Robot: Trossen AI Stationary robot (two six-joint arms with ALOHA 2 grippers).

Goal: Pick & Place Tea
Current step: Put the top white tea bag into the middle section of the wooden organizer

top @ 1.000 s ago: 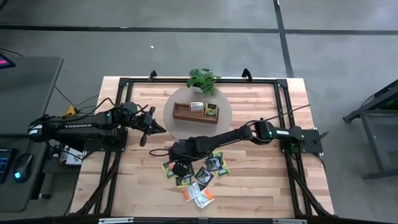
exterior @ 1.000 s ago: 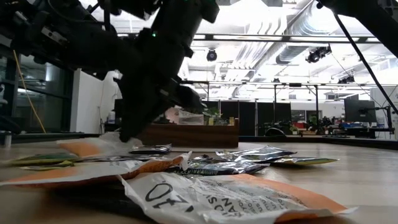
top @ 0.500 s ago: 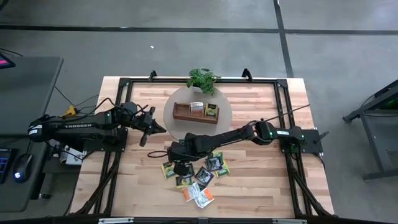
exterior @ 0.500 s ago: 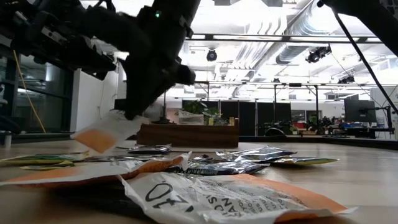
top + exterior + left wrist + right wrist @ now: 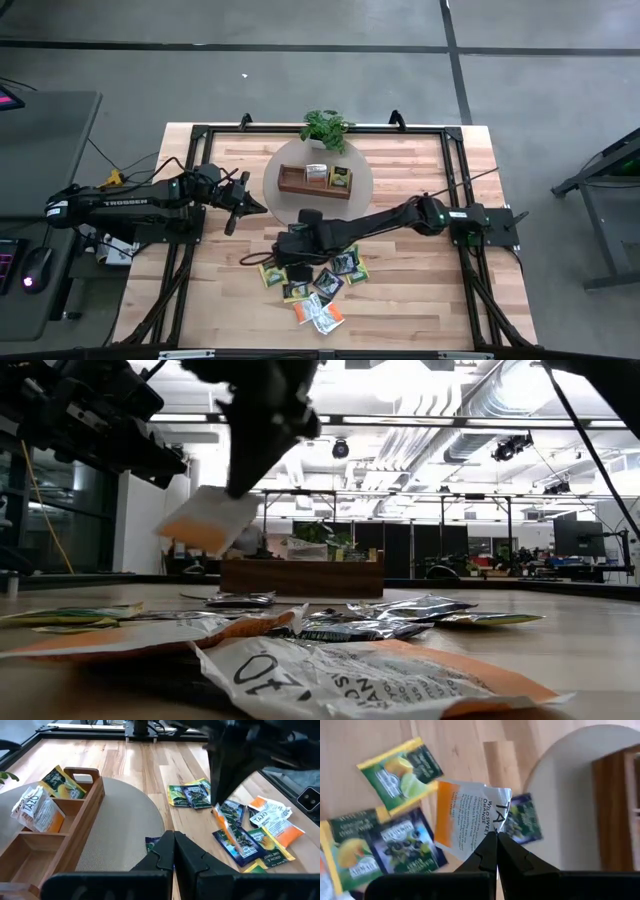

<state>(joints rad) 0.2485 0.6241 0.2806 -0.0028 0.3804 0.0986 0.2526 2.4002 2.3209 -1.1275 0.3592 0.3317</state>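
Observation:
My right gripper (image 5: 287,250) hovers over the near edge of the round grey mat, shut on an orange-and-white tea sachet (image 5: 470,815). In the low view that sachet (image 5: 205,520) is up in the air. Several more sachets (image 5: 315,285), yellow-green, dark blue and orange, lie flat on the wood nearer to me. One dark sachet (image 5: 152,842) lies on the mat's edge. My left gripper (image 5: 245,205) is shut and waits to the left of the mat. My right gripper pinches the orange-and-white sachet between its two fingers at the white printed edge near a corner (image 5: 496,822). The fingers come from above, pointing down. The sachet is lifted clear of the table and hangs tilted below them.
A brown three-compartment wooden tray (image 5: 290,180) stands on the grey mat (image 5: 355,205) and holds a white-orange sachet (image 5: 37,807) and a yellow-green one (image 5: 60,782). A small potted plant (image 5: 325,128) stands behind it. Black frame rails (image 5: 455,190) border the table.
My right gripper has risen and shifted a little toward the far edge and the mat. It carries the orange-and-white sachet, which lay among the pile and now hangs clear of the table.

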